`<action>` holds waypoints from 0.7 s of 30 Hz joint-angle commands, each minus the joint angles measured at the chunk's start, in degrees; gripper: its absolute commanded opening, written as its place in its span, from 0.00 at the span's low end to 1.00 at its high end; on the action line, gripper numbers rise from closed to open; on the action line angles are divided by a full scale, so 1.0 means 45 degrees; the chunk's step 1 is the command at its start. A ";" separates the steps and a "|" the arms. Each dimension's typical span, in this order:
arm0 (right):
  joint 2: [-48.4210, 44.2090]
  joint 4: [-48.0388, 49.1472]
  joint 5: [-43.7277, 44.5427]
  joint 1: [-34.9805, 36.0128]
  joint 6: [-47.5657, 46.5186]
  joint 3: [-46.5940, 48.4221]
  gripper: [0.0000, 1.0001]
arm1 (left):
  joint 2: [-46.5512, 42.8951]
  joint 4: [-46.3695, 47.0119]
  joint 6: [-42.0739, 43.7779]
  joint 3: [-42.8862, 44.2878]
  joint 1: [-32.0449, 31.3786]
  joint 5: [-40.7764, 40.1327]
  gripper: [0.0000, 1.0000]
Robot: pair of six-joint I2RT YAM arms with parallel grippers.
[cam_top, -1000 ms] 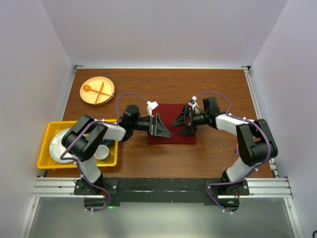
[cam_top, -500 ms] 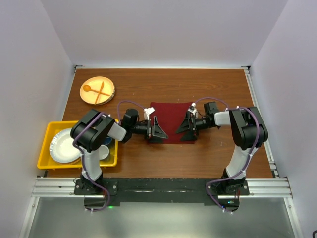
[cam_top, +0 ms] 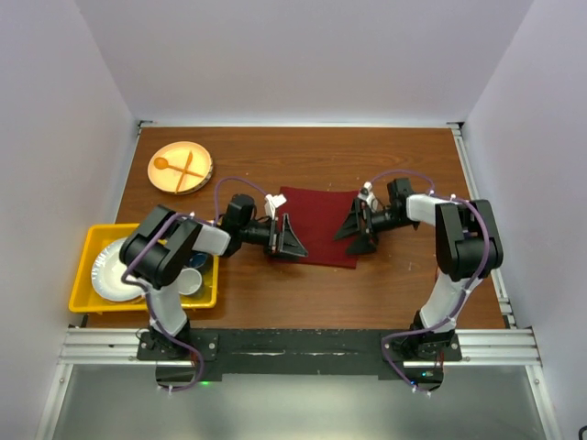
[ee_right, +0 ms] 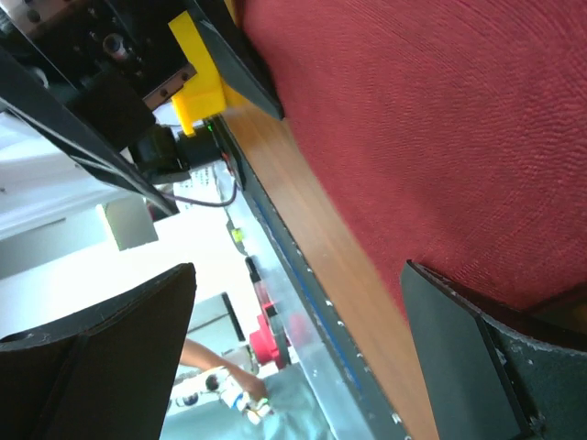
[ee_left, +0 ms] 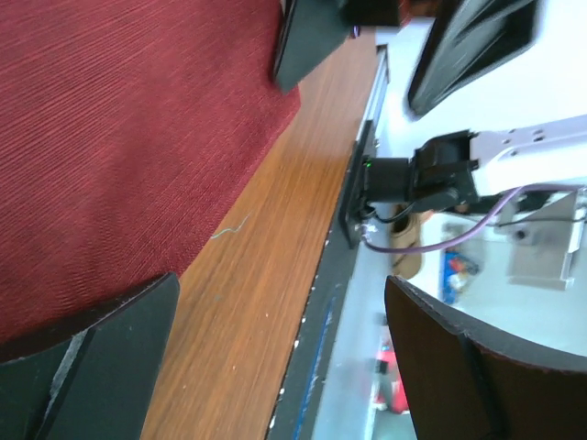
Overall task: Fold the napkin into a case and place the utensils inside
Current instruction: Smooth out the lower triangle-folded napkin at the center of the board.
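The large dark red cloth napkin lies flat on the brown wooden table, the left gripper at its left edge and the right gripper at its right edge, both spread wide and empty. Each should likely pinch only the napkin's edge, low, then lift together to keep the fold square.

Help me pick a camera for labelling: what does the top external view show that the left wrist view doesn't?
Only top external: the round tan plate and the yellow plastic tray. Only left wrist: a thin loose thread on the wood. Both: the dark red cloth napkin, brown wooden table, open left gripper and right gripper.
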 commanded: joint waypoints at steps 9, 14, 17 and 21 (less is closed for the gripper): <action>0.1453 0.2145 0.1440 0.0019 0.2088 0.5308 0.98 | 0.0721 -0.3668 0.3948 0.5127 0.0365 -0.1471 1.00; 0.3348 0.1757 0.1616 -0.0059 0.0995 0.6305 0.98 | 0.2284 -0.4735 0.5274 0.6242 0.0424 -0.2116 1.00; 0.4069 0.1465 0.1675 -0.0157 0.0390 0.6540 0.98 | 0.2715 -0.4954 0.5549 0.6186 0.0541 -0.2214 1.00; 0.4560 0.0995 0.1481 -0.0157 -0.0451 0.6288 0.98 | 0.2794 -0.5404 0.5784 0.5291 0.0542 -0.2215 1.00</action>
